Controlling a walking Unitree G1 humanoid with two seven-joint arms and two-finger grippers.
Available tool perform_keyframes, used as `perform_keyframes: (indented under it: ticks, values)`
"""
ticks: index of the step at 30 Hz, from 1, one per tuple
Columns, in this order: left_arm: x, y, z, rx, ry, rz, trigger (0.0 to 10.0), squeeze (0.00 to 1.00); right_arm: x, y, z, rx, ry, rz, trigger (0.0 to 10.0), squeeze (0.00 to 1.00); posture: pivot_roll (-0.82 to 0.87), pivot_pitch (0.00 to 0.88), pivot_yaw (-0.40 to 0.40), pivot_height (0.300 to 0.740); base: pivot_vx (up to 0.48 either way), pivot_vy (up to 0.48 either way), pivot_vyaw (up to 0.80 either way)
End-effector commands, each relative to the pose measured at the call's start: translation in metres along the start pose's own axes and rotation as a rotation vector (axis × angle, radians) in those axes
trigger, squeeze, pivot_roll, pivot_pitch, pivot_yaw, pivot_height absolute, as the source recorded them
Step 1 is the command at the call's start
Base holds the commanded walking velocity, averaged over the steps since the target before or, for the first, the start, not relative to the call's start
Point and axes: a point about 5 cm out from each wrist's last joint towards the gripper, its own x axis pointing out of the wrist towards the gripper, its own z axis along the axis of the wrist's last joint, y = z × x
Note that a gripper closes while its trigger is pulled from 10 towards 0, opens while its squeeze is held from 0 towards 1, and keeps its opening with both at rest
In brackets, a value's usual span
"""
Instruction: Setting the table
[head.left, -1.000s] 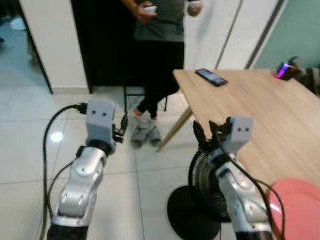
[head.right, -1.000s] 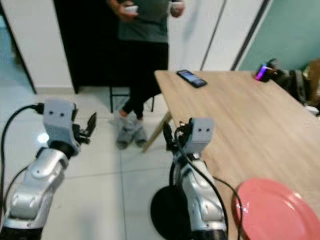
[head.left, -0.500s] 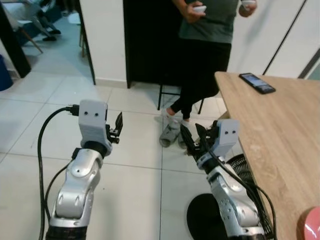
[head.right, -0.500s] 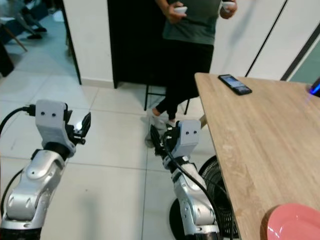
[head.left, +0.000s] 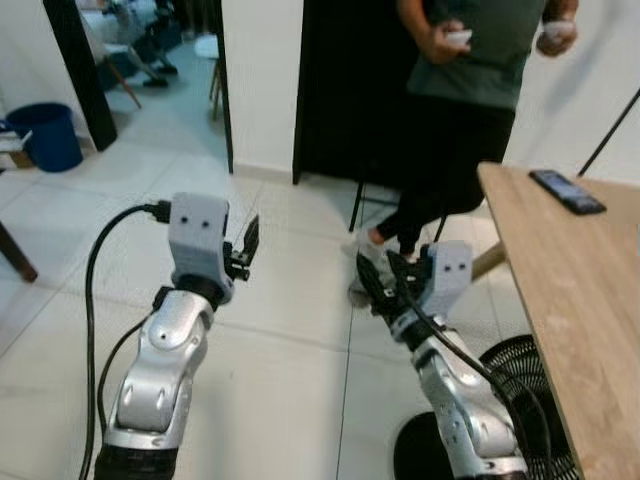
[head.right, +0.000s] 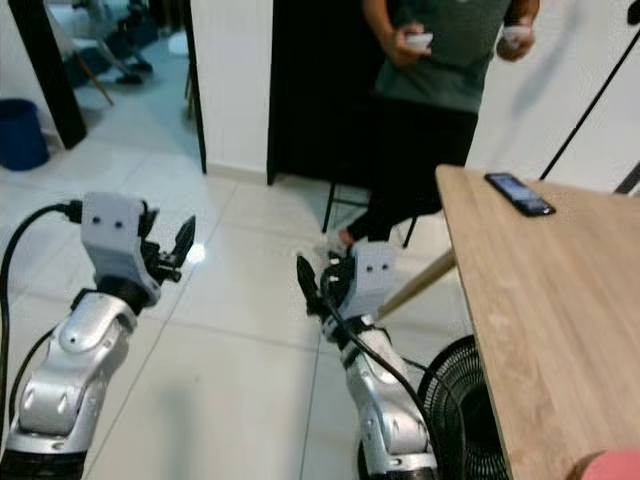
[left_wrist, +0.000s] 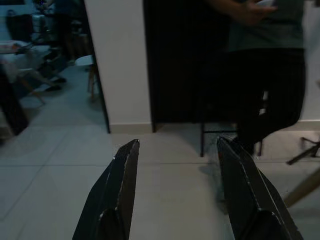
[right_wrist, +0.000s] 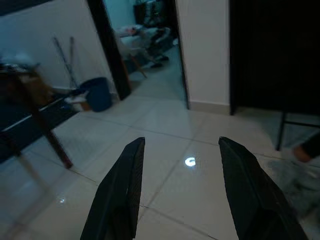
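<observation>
1. Now both arms are raised over the white tiled floor (head.left: 280, 350); the left gripper (head.left: 245, 250) and right gripper (head.left: 378, 282) have their jaws spread, holding nothing.
2. To the right stands the light wooden desk (head.right: 540, 290) (a black phone (head.right: 519, 193) lies on it).
3. A person in a green shirt (head.right: 450, 110) sits beyond.

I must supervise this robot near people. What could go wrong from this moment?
1. A person sits close ahead; the open right claw points toward their legs and might hit them.
2. The fan stands by the right arm; it might be knocked over.
3. The phone lies near the table edge.
</observation>
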Motion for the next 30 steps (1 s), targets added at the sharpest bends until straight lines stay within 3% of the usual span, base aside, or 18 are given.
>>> perform_keyframes:
  ticks: [1, 22, 30]
  values:
    - [0.0008, -0.0045, -0.0016, 0.006, 0.003, -0.015, 10.0, 0.00, -0.0048, -0.0071, -0.0033, -0.017, 0.013, -0.031, 10.0, 0.00, 0.04, 0.000, 0.027, 0.740, 0.480, 0.000, 0.00]
    - [0.0031, -0.0071, -0.0022, 0.013, -0.001, -0.030, 10.0, 0.00, -0.0060, -0.0102, -0.0042, -0.060, 0.023, -0.052, 10.0, 0.00, 0.03, 0.000, 0.036, 0.740, 0.480, 0.000, 0.71]
    - [0.0035, -0.0064, -0.0020, 0.014, 0.001, -0.027, 10.0, 0.00, -0.0074, -0.0042, -0.0056, -0.067, 0.037, -0.001, 10.0, 0.00, 0.03, 0.000, 0.040, 0.740, 0.480, 0.000, 0.78]
